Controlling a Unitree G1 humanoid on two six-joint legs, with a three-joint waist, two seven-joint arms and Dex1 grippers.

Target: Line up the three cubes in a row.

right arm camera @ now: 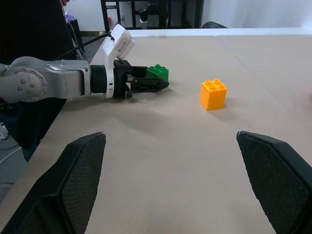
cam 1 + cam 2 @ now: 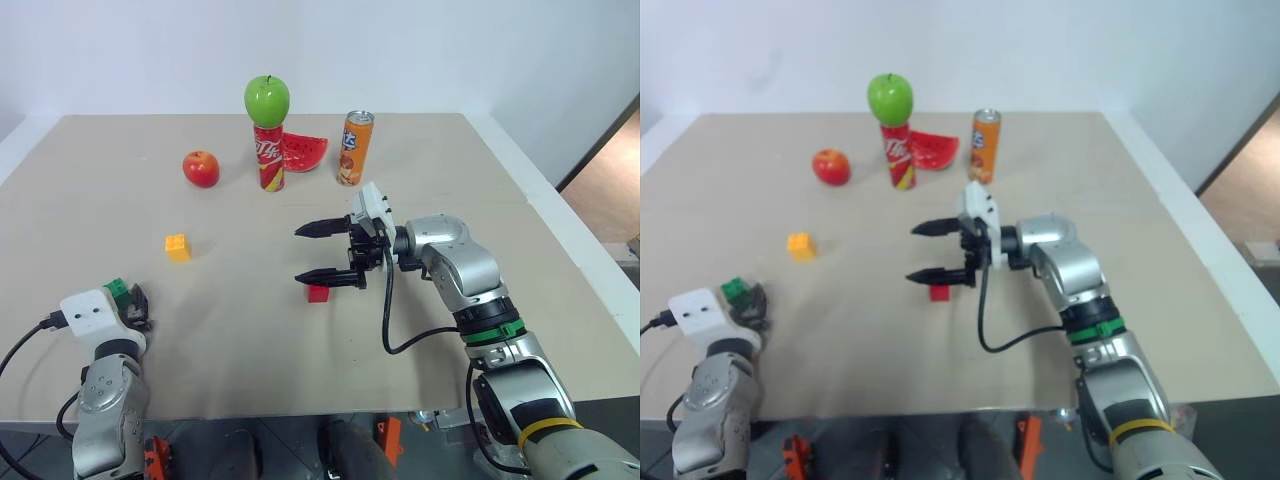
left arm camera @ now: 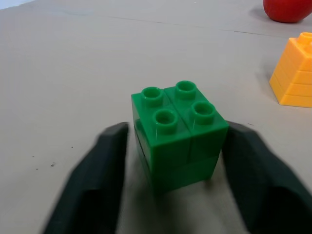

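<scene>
The green cube sits near the table's front left corner, and my left gripper is shut on it, one black finger against each side. The yellow-orange cube stands a little farther back and to the right of it, free on the table. The red cube lies near the middle. My right gripper hovers just above it, pointing left, open with nothing between its fingers. The right wrist view shows the left gripper around the green cube and the yellow-orange cube beside them.
At the back stand a red apple, a red can with a green apple on top, a watermelon slice and an orange can. The beige table stretches wide to the right.
</scene>
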